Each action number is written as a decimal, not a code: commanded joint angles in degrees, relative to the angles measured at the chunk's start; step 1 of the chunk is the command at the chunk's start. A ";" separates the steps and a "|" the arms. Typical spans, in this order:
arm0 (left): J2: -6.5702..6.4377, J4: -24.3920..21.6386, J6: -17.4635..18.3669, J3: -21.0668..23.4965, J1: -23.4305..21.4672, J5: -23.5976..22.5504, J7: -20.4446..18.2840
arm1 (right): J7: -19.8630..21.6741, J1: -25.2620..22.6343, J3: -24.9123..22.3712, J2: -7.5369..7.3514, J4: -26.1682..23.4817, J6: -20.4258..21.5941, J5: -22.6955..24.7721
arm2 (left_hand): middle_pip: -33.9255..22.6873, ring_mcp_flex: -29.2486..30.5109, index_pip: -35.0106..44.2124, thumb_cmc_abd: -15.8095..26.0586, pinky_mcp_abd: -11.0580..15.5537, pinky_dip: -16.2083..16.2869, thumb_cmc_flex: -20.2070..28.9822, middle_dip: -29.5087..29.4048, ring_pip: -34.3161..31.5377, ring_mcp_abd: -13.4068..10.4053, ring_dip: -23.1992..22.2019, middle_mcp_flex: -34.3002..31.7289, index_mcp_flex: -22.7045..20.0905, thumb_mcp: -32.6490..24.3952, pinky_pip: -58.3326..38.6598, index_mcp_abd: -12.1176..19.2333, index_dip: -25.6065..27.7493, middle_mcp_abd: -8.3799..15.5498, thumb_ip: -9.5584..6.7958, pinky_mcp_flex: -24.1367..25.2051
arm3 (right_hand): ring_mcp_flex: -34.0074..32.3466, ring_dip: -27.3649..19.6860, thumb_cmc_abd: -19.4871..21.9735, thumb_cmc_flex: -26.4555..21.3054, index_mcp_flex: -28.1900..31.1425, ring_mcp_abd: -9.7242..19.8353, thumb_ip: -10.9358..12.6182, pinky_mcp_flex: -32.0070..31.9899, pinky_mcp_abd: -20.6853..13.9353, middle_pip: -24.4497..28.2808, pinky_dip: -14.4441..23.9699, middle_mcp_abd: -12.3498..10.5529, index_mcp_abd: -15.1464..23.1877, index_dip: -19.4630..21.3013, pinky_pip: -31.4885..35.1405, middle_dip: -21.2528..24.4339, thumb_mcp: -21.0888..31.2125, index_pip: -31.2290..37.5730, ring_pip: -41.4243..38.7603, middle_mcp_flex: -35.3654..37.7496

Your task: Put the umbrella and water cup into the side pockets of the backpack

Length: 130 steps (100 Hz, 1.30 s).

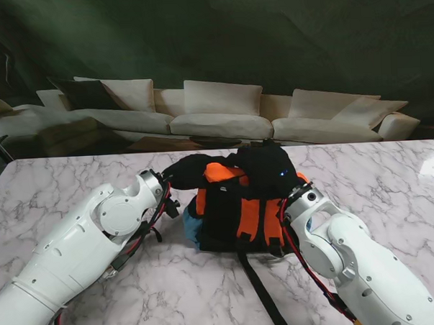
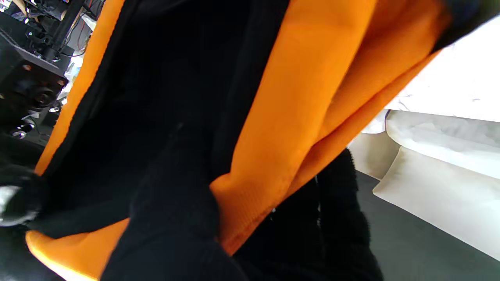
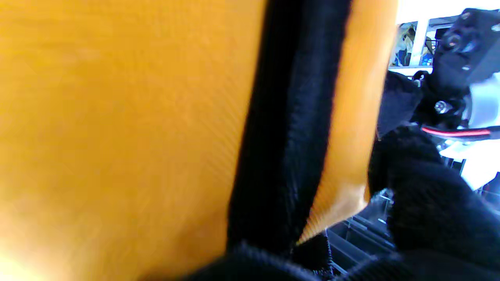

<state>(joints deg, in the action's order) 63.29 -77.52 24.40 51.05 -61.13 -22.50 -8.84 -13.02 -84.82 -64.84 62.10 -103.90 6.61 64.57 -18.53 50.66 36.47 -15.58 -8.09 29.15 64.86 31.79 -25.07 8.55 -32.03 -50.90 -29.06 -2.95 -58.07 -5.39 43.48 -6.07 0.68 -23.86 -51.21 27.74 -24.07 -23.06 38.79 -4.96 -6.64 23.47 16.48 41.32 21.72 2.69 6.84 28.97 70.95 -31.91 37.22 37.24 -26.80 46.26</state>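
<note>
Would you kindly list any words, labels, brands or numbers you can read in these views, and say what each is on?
None can be read.
The backpack: plain orange and black fabric, no legible label in any view.
The arms' white shells: no markings readable.
The clutter behind the backpack in the wrist views: too blurred to tell whether it bears text.
The left hand and right hand: black gloves, no print.

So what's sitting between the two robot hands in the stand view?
The orange and black backpack stands between them on the marble table: left robot hand at its top left, right robot hand on top. Umbrella and cup aren't identifiable.
</note>
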 commanded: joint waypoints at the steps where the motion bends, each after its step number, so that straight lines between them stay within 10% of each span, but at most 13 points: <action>1: 0.39 -0.01 0.14 -0.25 -0.01 0.08 -0.72 | 0.43 -1.43 -0.49 -0.14 -2.10 0.43 -0.24 | -0.17 2.67 5.56 3.61 1.71 0.23 7.96 1.76 -2.54 -1.30 -1.49 -3.97 -2.19 -2.28 -3.04 3.67 -1.81 2.17 -1.36 -1.72 | 8.49 -2.69 2.05 2.06 -5.81 -1.70 2.17 -4.35 -0.46 -5.20 0.89 2.25 1.99 1.82 -2.53 3.44 -1.51 -3.65 3.99 -8.45; 26: 0.10 -0.34 0.40 0.05 -0.38 0.26 -1.52 | 1.01 -7.00 -8.38 -0.35 -7.86 3.48 0.83 | -0.03 2.66 7.74 4.00 1.76 0.20 8.45 1.91 -2.64 -1.09 -1.86 -4.56 -2.83 -2.61 -3.19 4.87 -2.79 3.03 -1.43 -1.58 | 22.29 -10.52 -0.62 4.87 -17.93 -3.74 2.35 -12.29 -2.33 -11.93 0.28 6.70 -4.96 -0.17 -9.59 14.02 -3.95 -11.44 10.35 -26.61; 73: -0.31 -0.88 0.71 0.70 -0.78 0.12 -2.60 | 12.78 -13.30 -16.31 -1.17 -11.28 6.03 -2.07 | 0.41 1.54 8.31 4.37 1.75 0.19 8.49 2.04 -1.76 -0.97 -1.91 -3.66 -1.94 -2.23 -2.79 5.23 -3.21 3.60 -1.27 -0.55 | 22.30 -14.44 -10.08 3.62 -21.03 -7.89 1.64 -12.90 -0.56 -10.91 -2.21 8.85 -12.44 -1.19 -16.18 14.76 -3.16 -20.28 15.97 -31.74; 85: -0.45 -1.05 1.04 0.34 -0.68 0.44 -3.23 | 15.25 -10.16 -13.60 -1.38 -8.07 4.62 -3.61 | 0.64 1.19 8.26 4.41 1.80 0.23 8.44 2.08 -1.59 -0.96 -1.92 -3.34 -1.67 -2.14 -2.73 5.36 -3.20 3.68 -1.25 -0.31 | 15.56 -12.26 -9.69 -4.48 -20.12 -5.80 2.53 -6.30 -1.64 -7.01 -1.28 8.40 -10.62 4.16 -10.62 11.05 -4.38 -16.07 11.87 -29.15; 107: -0.80 -2.30 1.54 1.20 -1.47 0.72 -4.08 | 20.42 -5.41 -9.84 -1.66 -4.01 2.47 -9.30 | 2.30 -0.80 6.14 5.89 1.52 -0.20 8.90 -0.14 0.95 -0.97 -0.74 -0.94 -0.60 -1.49 -1.10 5.41 -4.34 3.51 -0.55 0.96 | -0.95 3.42 -7.82 -10.58 -14.49 2.23 0.31 14.51 -12.55 5.20 5.77 0.69 -0.92 15.99 9.34 1.22 13.99 3.04 -13.89 -11.30; 114: -1.03 -2.66 1.64 1.54 -1.76 0.92 -4.78 | 19.44 -4.84 -9.19 -1.42 -2.91 2.27 -10.89 | 1.43 -3.92 1.74 6.06 0.52 -0.59 6.69 -3.99 3.51 0.28 0.58 3.64 0.90 0.42 1.80 4.79 -5.30 2.02 -1.17 3.56 | -8.92 6.02 -5.73 -16.75 -11.76 2.66 -6.22 21.05 -14.74 6.83 5.96 -0.19 3.45 6.11 15.80 -1.90 10.79 17.61 -21.03 -1.47; 130: -1.64 -3.19 3.06 3.44 -2.91 -1.98 -4.81 | 13.84 -4.54 -9.31 -0.79 -1.08 5.33 -11.79 | 5.28 -15.32 -17.91 7.50 -2.38 -1.45 -9.19 -13.04 8.54 3.73 3.18 16.51 5.24 3.52 9.30 1.00 -14.92 -2.59 -0.57 12.31 | -23.44 8.48 -2.75 -23.21 0.60 5.26 -6.20 34.39 -20.07 10.00 9.01 -1.30 8.87 -0.36 30.63 -3.82 14.32 23.81 -36.12 13.83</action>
<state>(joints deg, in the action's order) 62.11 -80.24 26.68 53.69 -63.47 -22.71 -13.31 1.46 -89.22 -73.84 60.85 -105.92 9.90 52.63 -15.57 39.01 24.01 -11.37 -9.20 28.52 59.35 20.51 -18.68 10.92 -29.88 -38.90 -26.39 -0.74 -51.37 -3.43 31.79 -7.43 0.69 -14.55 -68.90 34.43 -32.33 -38.42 35.12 -0.85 -13.99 51.81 5.61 48.53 27.20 2.74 8.68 30.17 89.53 -34.93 46.52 56.68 -56.06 56.72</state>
